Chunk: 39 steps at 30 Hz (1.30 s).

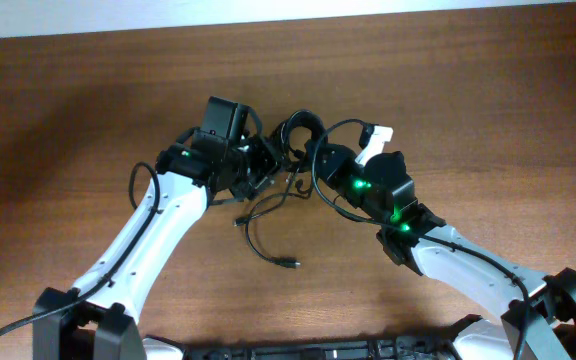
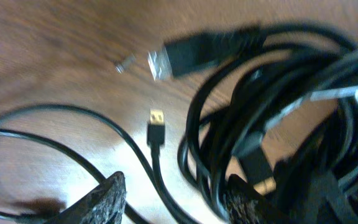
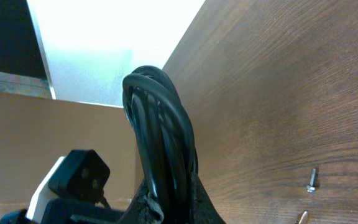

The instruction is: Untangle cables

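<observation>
Both grippers meet at the tangle, toward 12 o'clock on the table

The right gripper [image 3: 166, 202] is clamped tight on a looped bundle of the cables [image 3: 160, 118], which stands up out of its fingers. The left gripper [image 2: 176, 199] is spread wide and grips nothing. A loose cord [image 2: 92, 121] runs between its fingers, the main coil lies at its 2 o'clock, a gold-tipped plug [image 2: 156, 127] lies on the table [image 2: 55, 50] at its 12 o'clock, and a small screw [image 2: 126, 63] lies beyond
</observation>
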Available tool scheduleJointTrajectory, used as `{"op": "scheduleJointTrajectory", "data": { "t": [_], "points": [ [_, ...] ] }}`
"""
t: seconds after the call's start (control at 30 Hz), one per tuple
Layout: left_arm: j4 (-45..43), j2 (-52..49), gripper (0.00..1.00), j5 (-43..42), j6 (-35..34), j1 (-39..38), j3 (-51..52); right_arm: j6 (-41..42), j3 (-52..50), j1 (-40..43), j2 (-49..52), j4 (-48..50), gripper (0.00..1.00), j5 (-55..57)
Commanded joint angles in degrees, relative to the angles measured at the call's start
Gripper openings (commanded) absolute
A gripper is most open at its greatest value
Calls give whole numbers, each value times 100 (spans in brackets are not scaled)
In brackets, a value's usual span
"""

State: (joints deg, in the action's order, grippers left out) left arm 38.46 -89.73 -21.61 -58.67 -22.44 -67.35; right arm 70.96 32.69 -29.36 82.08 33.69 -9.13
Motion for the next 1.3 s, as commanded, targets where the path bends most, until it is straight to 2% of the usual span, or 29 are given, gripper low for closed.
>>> {"op": "scheduleJointTrajectory", "data": {
  "t": [0.0, 0.03, 0.1, 0.17, 0.23, 0.3, 0.33, 0.37, 0.4, 0.47, 0.57, 0.6, 0.63, 0.73, 0.77, 0.83, 0.9, 0.97, 1.0, 1.07, 1.13, 1.17, 1.27],
  "points": [
    [57, -240, 59, 682, 581, 243, 92, -293, 212, -28, -199, 358, 4, -857],
    [0, -240, 63, 638, 835, 317, 92, -597, 212, -28, -199, 358, 4, -1043],
    [-372, -240, 69, 216, 1845, 485, 92, -1156, 212, -28, -199, 356, 4, -1473],
    [-671, -240, 68, -251, 2704, 605, 92, -1226, 212, -28, -199, 323, 4, -1613],
    [-835, -240, 59, -474, 3355, 798, 85, -1226, 212, -28, -199, 236, 4, -1650],
    [-850, -240, 38, -472, 3665, 970, 85, -1226, 212, -28, -199, 212, 4, -1770],
    [-850, -240, 34, -470, 3823, 1095, 85, -1226, 212, -28, -199, 212, 4, -1836],
    [-870, -240, 18, -472, 3930, 1196, 85, -1226, 212, -28, -199, 197, 4, -1829],
    [-911, -240, 12, -474, 3930, 1270, 85, -1228, 212, -28, -199, 188, 5, -1825],
    [-1054, -238, 7, -494, 3923, 1394, 85, -1228, 212, -28, -188, 57, 5, -1711],
    [-1473, -238, 0, -1193, 3904, 1574, 85, -1231, 210, -28, -188, -533, 6, -1231],
    [-1530, -238, 0, -1158, 3908, 1589, 85, -1231, 210, -28, -188, -614, 12, -1154],
    [-1554, -238, 0, -1115, 3908, 1624, 85, -1300, 210, -28, -188, -656, 26, -1156],
    [-1561, -238, 0, -839, 3908, 1867, 85, -2555, 210, -17, -188, -1054, 45, -1167],
    [-1561, -225, 0, -844, 3908, 1985, 85, -2802, 210, -15, -190, -1180, 47, -1180],
    [-1556, -129, 0, -909, 3908, 2347, 85, -3825, 210, -11, -190, -1438, 50, -1526],
    [-1539, 55, 0, -1115, 3908, 2684, 85, -4319, 212, -13, -197, -1532, 59, -1888],
    [-1491, 278, 0, -1473, 3950, 2920, 85, -4310, 216, -13, -201, -1410, 67, -2208],
    [-1412, 426, 0, -1602, 4096, 2992, 85, -4308, 216, -28, -201, -1150, 74, -2524],
    [-1174, 710, 0, -1593, 4315, 3010, 85, -4310, 216, -103, -199, -597, 79, -2704],
    [-940, 1010, 0, -1596, 4312, 3005, 85, -4315, 216, -330, -199, -48, 93, -2323],
    [-876, 1088, 0, -1600, 4310, 3005, 85, -4411, 216, -452, -199, 55, 97, -1921],
    [-481, 1405, 0, -1709, 4293, 3005, 85, -5073, 216, -872, -199, 181, 99, -503]
  ]
}}
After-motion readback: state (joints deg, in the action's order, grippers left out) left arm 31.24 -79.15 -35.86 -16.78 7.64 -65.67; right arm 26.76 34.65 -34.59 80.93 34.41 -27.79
